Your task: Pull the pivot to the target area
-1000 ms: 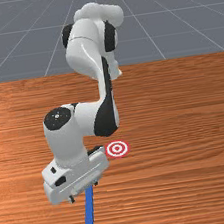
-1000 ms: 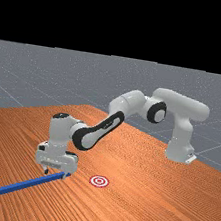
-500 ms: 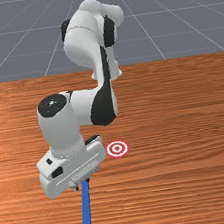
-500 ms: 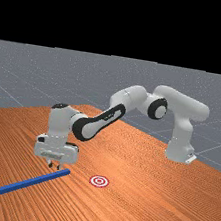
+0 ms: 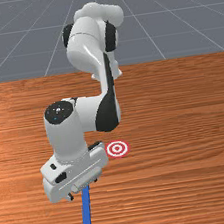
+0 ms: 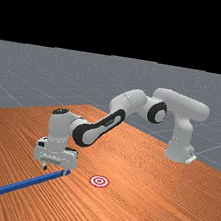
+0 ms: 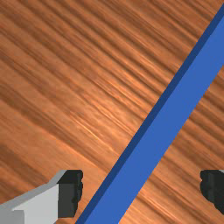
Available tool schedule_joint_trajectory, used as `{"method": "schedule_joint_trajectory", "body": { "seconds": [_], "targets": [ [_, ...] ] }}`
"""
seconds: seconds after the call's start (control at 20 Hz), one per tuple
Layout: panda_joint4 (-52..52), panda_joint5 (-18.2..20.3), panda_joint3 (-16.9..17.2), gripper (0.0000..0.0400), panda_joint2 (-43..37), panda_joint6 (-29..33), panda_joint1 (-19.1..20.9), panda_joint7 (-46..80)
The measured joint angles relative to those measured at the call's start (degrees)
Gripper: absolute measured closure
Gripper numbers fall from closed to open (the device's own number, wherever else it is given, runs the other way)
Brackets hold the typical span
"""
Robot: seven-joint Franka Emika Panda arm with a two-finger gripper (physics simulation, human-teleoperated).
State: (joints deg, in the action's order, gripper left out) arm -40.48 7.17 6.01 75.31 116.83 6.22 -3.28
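Observation:
In the front view my gripper is over the inner end of the long blue bar, which runs down to the picture's bottom edge. The far view has the gripper low at that same end of the bar. Fingers wide apart, the gripper stands open in the wrist view; the bar passes slantwise between them, touching neither. The hand hides the bar's end in the front view. A red-and-white ringed target lies flat, right of the hand in the front view.
The orange-brown wooden table carries the bar and the target. In the far view the bar's other end reaches the table's edge at the left. The arm stretches over the table behind the hand.
The fingers were close together above the bar half a second ago; they have spread and the hand has come down. Compared with a second ago, the bar has shifted slightly to the front view's left.

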Motion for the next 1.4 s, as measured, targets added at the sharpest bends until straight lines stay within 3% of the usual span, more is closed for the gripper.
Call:
{"method": "schedule_joint_trajectory", "body": {
  "seconds": [0.3, 0.45, 0.5, 0.55, 0.6, 0.65, 0.8, 1.0, 1.1, 1.15, 1.25, 1.3, 1.35, 1.4],
  "targets": [
    [3.51, 1.01, -1.27, 0.0011, 3.78, 0.85, 0.83, -1.04],
    [-1.55, 1.45, -1.54, 0.0001, 1.41, 7.59, 1.06, -2.12],
    [7.12, 0.64, -1.15, 0.0001, 5.83, 0.25, 1.15, -0.87],
    [-0.19, 1.15, -1.35, 0.0002, 2.07, 6.13, 1.04, -1.86],
    [6.98, 0.71, -1.06, 0.0155, 5.82, 0.74, 1.12, -0.23],
    [7.22, 0.63, -1.17, 0.0216, 5.95, 0.62, 1.16, -0.89],
    [7.26, -1.60, 1.29, 0.0293, 6.09, 1.56, -0.18, 1.42],
    [7.97, 0.48, -1.14, 0.0304, 6.15, 0.10, 1.15, -0.81],
    [-3.67, 1.78, -2.09, 0.0305, -0.15, 5.01, 1.50, -2.69],
    [-7.06, 8.15, -8.96, 0.0245, -2.48, 1.72, 6.82, -9.43],
    [-26.60, 6.64, -6.63, 0.0302, -12.52, 13.63, 4.92, -9.70],
    [-30.46, 3.86, -3.44, 0.0303, -14.83, 12.69, 2.71, -6.66],
    [-37.36, 4.20, -3.51, 0.0304, -18.43, 15.78, 2.83, -7.56],
    [-46.64, 6.40, -3.93, 0.0305, -22.67, 24.15, 3.11, -7.26]
  ]
}}
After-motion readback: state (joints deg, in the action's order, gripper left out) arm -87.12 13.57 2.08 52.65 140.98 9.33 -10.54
